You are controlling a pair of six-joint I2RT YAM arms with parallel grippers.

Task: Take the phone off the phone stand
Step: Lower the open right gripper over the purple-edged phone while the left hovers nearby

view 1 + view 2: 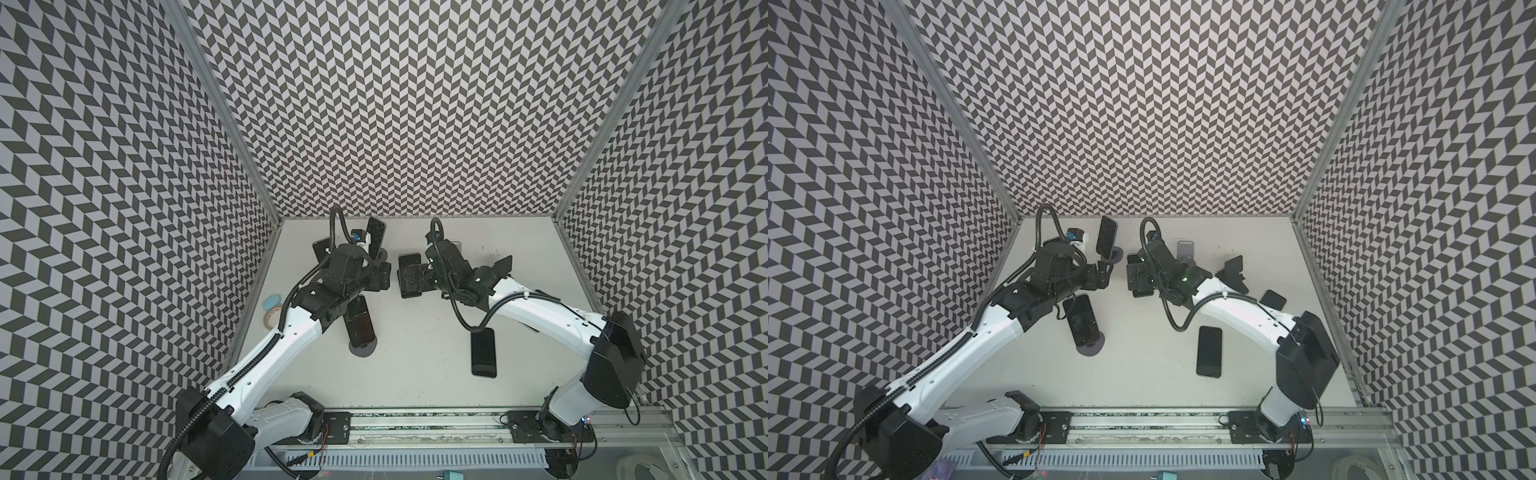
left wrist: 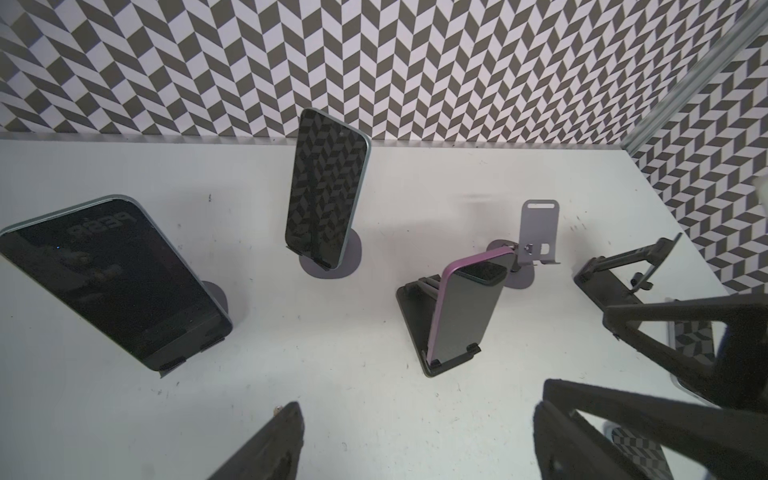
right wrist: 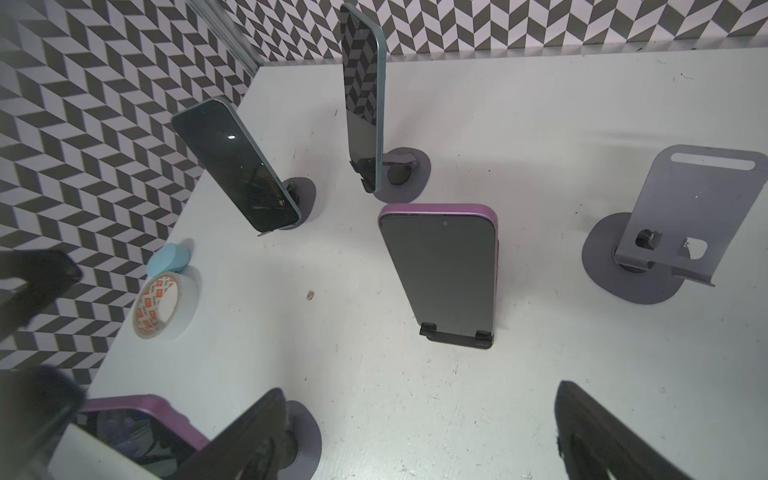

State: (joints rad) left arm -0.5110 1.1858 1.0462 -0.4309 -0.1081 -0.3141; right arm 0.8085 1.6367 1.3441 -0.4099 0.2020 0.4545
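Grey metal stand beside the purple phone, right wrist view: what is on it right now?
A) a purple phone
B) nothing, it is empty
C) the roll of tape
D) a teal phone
B: the grey metal stand shows a bare backplate and an empty lip, while the purple phone leans on its own black stand next to it.

Nr chevron wall (image 3: 83, 124), on white table (image 3: 498, 124): tape roll (image 3: 183, 301) w/ orange print, lying flat just beside light-blue oval obj (image 3: 168, 259).
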